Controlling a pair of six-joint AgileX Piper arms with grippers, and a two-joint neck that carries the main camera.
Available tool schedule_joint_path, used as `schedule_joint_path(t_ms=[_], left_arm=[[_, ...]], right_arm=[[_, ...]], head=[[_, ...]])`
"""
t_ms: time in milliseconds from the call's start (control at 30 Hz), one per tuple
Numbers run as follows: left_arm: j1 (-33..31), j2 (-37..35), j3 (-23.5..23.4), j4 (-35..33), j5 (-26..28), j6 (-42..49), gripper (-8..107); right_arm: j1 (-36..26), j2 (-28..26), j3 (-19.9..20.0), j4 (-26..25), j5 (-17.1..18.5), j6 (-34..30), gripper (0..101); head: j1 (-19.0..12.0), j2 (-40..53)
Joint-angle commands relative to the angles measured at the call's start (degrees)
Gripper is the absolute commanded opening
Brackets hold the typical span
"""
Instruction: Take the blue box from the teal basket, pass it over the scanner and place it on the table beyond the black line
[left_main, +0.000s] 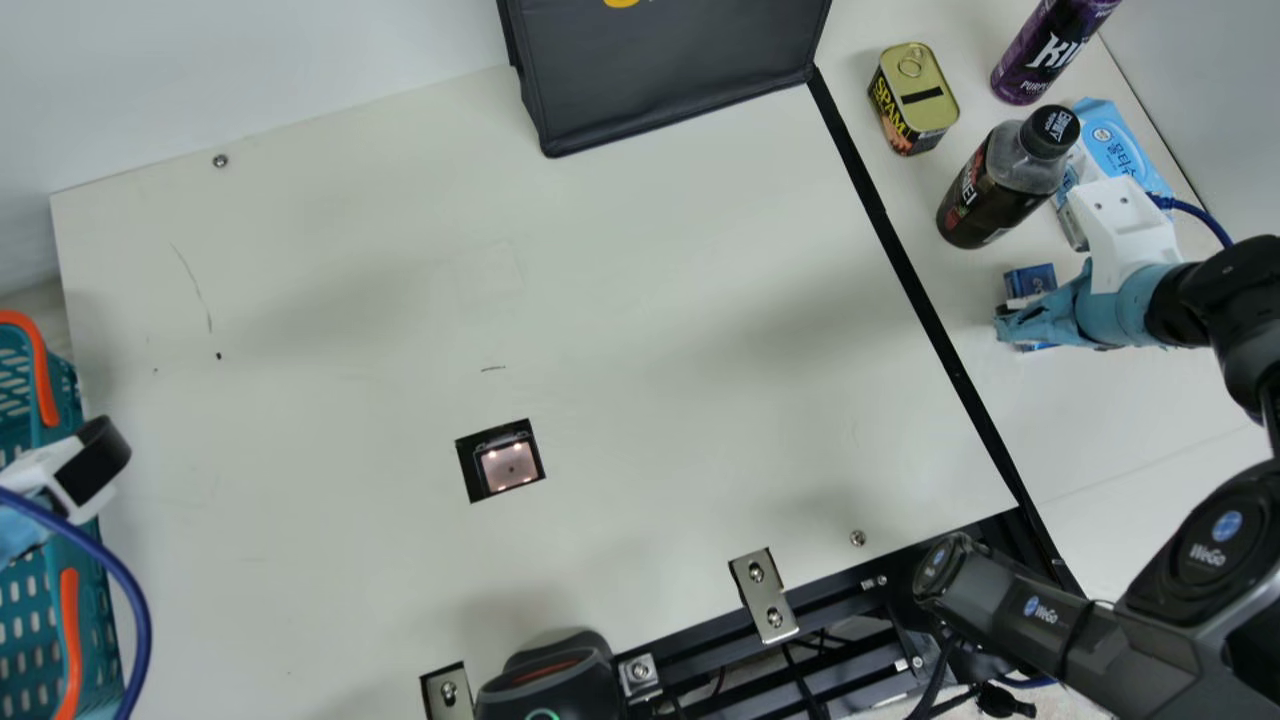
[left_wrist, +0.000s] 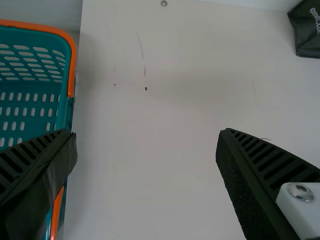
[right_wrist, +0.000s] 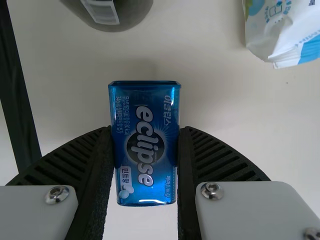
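Observation:
In the main view my right gripper (left_main: 1030, 318) is at the blue box (left_main: 1030, 281), on the far side of the black line (left_main: 930, 320). The right wrist view has the blue box (right_wrist: 145, 145) between the two fingers of my right gripper (right_wrist: 145, 165), both touching its sides. My left gripper (left_main: 20, 530) is over the teal basket (left_main: 85, 600) at the left edge of the main view. In the left wrist view my left gripper (left_wrist: 147, 145) stands open with nothing between its fingers, beside the teal basket (left_wrist: 30, 115). The scanner window (left_main: 508, 466) lies in the table.
Beyond the line stand a dark bottle (left_main: 1000, 185), a canned meat tin (left_main: 912, 98), a purple bottle (left_main: 1050, 50) and a blue-white packet (left_main: 1120, 150). A black bag (left_main: 670, 60) is at the back edge, and a dark device (left_main: 550, 680) at the front edge.

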Motion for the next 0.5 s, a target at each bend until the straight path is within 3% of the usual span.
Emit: schedule_joint_path(t_ms=[0,467], left_arm=[[0.0,0.0,0.0,0.0,0.0,0.0,90],[0.0,0.0,0.0,0.0,0.0,0.0,90]], right_arm=[[0.24,0.21,0.1,0.14,-0.49,-0.03,27],[1.41,1.52,0.53,0.76,-2.77,1.2,73]], head=[[-1.66,-0.13],[-1.66,-0.13]])
